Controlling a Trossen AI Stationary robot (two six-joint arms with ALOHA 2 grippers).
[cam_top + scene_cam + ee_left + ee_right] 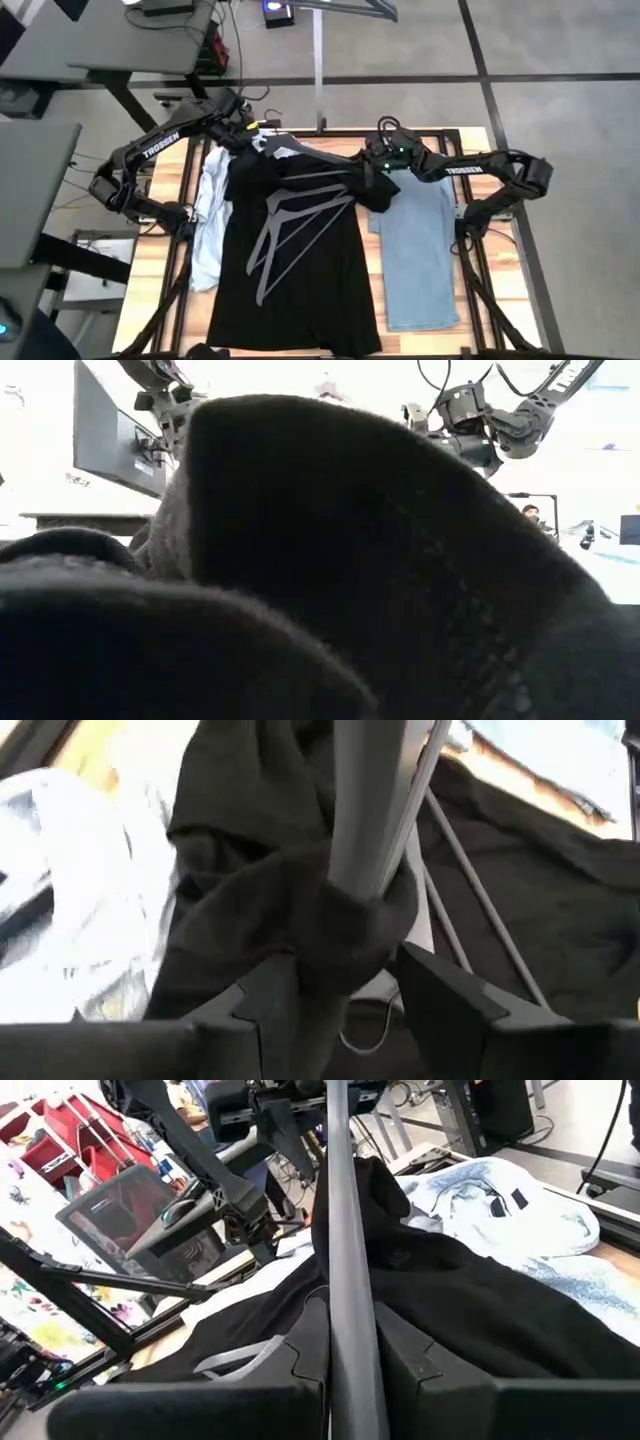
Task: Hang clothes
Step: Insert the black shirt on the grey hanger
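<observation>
The left gripper (335, 990) sits at the far left corner of the surface (170, 262), its fingers (262, 1000) spread around a bunched fold of the black t-shirt (300, 260) and the grey hanger (375, 810) bar that runs through that fold. Cloth and bar fill the gap between the fingers; whether the pads press on them I cannot tell. Just beside this gripper, toward the surface's left edge, lies the pale shirt (208, 225), crumpled in a long strip along the t-shirt's side.

The right gripper (350, 1355) reaches in from the right at the far edge, its fingers pinched on a grey hanger bar that runs straight away from it over the t-shirt. The black cloth lies directly under and ahead of this gripper, and the pale shirt shows beyond it. The jeans (415, 250) lie flat beside and below this gripper in the high view, stretching toward the near edge, their top edge touching the t-shirt's right sleeve.

The t-shirt is spread down the middle of the surface between the two arms, with several grey hangers (290, 225) lying fanned on its chest. In the low view, dark cloth (330, 560) fills nearly everything, with both arms showing above it.
</observation>
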